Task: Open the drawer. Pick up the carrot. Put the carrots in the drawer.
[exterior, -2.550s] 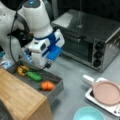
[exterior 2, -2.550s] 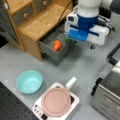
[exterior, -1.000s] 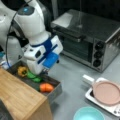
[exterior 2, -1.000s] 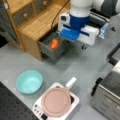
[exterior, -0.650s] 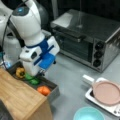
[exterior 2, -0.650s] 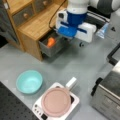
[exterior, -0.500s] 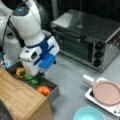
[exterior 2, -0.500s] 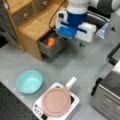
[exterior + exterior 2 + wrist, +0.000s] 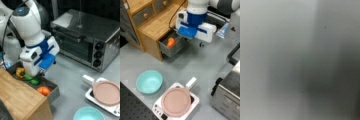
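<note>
The dark grey drawer [image 9: 53,93] stands pulled out of the wooden-topped cabinet [image 9: 20,100] in both front views. The stubby orange-red carrot [image 9: 43,90] lies inside it near the front lip, and it shows again as the carrot [image 9: 170,42] inside the drawer [image 9: 170,51]. My gripper [image 9: 37,74] is at the drawer's outer front panel. Its dark fingertips show below the white and blue hand [image 9: 192,28]. The wrist view gives only a grey blur.
A yellow pepper [image 9: 20,72] lies at the drawer's back. A toaster oven [image 9: 85,40] stands to the right. A pink pan [image 9: 176,102] sits on a white hob [image 9: 158,108], beside a teal bowl [image 9: 149,81]. Small cabinet drawers [image 9: 145,15] are above the wooden top.
The arm has moved a little left at the open drawer, keeping the gripper at about the same height. The carrot has stayed where it lay in the drawer.
</note>
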Controlling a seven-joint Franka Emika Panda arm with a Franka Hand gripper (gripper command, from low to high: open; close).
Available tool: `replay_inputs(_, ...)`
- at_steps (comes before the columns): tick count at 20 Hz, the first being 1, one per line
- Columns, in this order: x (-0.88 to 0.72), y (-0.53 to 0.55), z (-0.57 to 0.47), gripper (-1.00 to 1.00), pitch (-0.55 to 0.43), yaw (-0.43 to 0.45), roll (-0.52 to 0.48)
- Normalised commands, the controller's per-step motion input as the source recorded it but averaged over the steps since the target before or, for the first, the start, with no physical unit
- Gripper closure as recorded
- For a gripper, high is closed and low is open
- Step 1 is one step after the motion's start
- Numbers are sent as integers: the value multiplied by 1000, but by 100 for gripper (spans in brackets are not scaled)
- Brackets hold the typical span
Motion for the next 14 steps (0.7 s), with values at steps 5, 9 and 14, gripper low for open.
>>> replay_inputs(5,25,-232,120,-100,127,176,-38)
replay_inputs(9,49,-212,108,-100,132,181,-32)
replay_inputs(14,71,-202,126,-100,130,174,-36)
